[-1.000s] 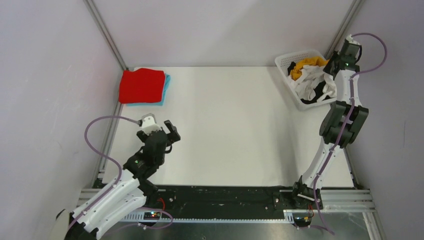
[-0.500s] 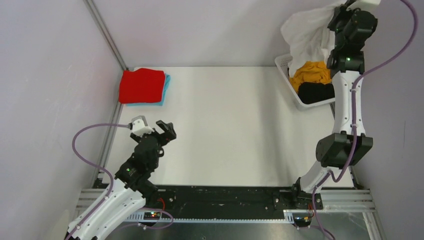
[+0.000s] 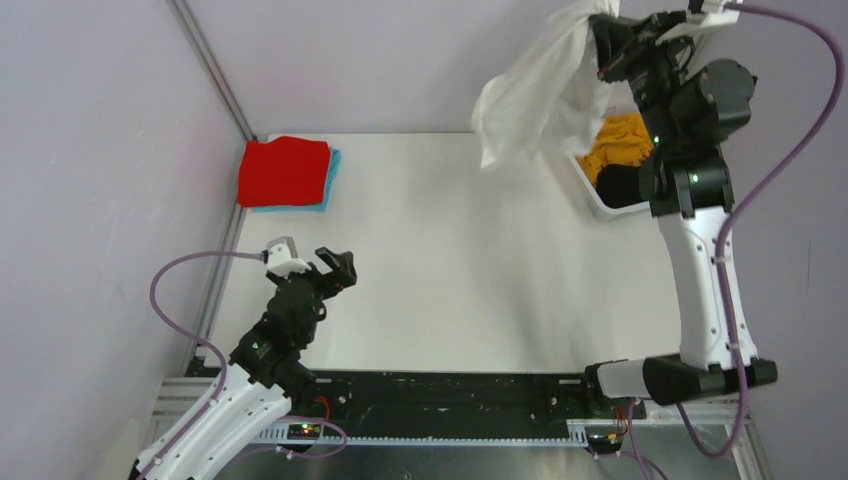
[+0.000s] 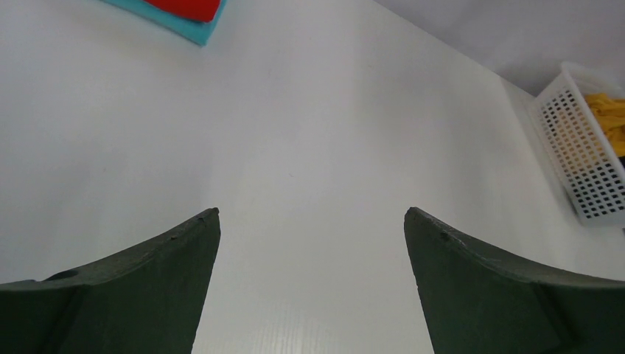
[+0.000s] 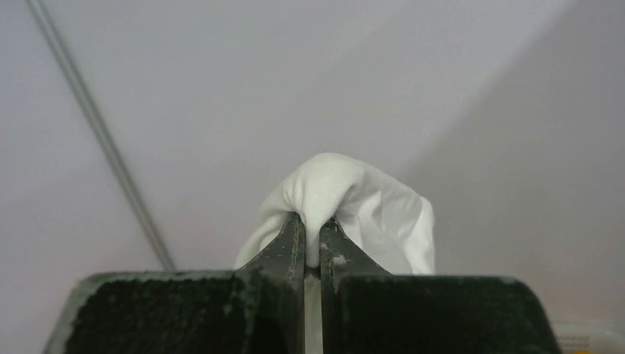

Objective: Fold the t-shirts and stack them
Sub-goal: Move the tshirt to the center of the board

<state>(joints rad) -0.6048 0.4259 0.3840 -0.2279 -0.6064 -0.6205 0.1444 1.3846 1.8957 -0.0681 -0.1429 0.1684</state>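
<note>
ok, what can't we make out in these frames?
Blue shirt, top view: only an edge shows under the red shirt; fold unclear.
Basket, top view: white shirt and right arm cover much of it; left wrist view cuts it at the frame edge.
White shirt, right wrist view: only a bunch above the right fingers shows; which part is pinched is hidden.

No readable text, labels, brands or numbers that I can find in any view. Only candidates are the small lit board (image 3: 303,430) on the near rail (image 3: 450,438) and the print on the basket's rim, and they're too small for me to read.
</note>
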